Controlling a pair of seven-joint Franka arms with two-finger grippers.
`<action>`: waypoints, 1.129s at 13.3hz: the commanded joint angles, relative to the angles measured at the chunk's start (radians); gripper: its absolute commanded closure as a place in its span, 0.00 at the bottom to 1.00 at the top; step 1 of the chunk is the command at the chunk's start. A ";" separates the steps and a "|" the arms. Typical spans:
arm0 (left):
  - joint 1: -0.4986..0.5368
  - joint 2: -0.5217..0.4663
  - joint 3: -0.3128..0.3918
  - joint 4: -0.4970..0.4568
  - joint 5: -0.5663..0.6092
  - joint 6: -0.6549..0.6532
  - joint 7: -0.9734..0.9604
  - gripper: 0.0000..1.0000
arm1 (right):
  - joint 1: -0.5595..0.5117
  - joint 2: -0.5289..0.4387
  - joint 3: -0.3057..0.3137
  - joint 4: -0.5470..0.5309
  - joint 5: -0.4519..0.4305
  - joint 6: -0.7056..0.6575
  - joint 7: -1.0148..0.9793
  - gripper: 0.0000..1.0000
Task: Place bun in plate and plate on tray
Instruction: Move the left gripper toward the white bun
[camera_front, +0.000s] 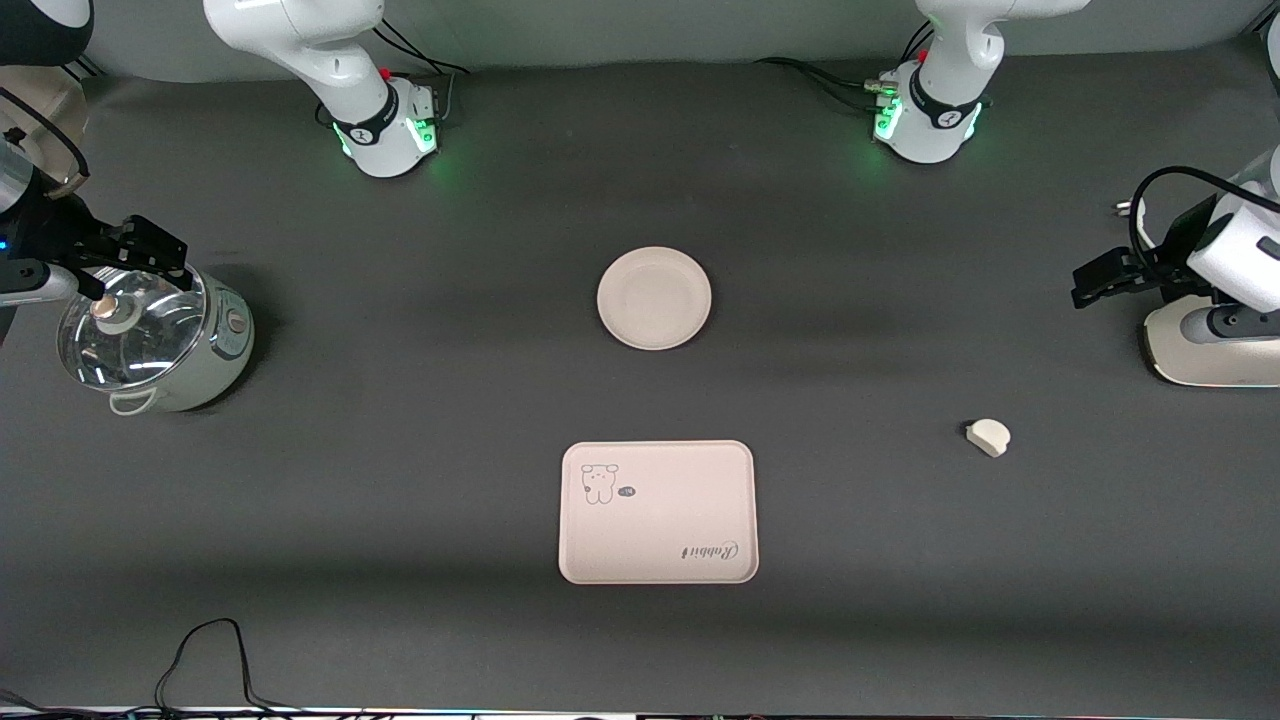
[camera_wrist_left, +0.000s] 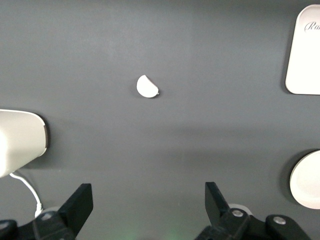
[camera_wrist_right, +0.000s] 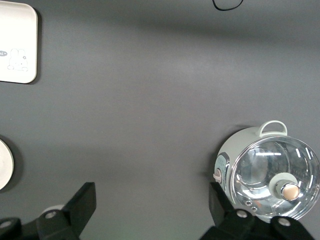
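Observation:
The round cream plate lies bare at the table's middle. The cream tray with the animal drawing and "Rabbit" script lies nearer the front camera than the plate and is bare too. The small off-white bun lies on the table toward the left arm's end. My left gripper hangs open and empty over the table by a white appliance; its wrist view shows the bun, a tray corner and the plate's edge. My right gripper is open and empty over the pot's edge.
A pale green pot with a glass lid stands at the right arm's end and also shows in the right wrist view. A white appliance stands at the left arm's end. A black cable loops at the table's front edge.

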 joint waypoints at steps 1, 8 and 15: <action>0.015 0.002 -0.014 0.022 0.016 -0.029 0.023 0.00 | -0.006 0.005 -0.037 0.017 0.020 -0.058 -0.012 0.00; 0.010 0.010 -0.013 0.030 0.019 -0.043 0.031 0.00 | -0.003 0.032 -0.090 0.021 0.068 -0.048 -0.044 0.00; 0.023 0.086 -0.008 0.019 0.019 -0.001 0.028 0.00 | 0.034 0.020 -0.079 0.010 0.056 -0.045 -0.022 0.00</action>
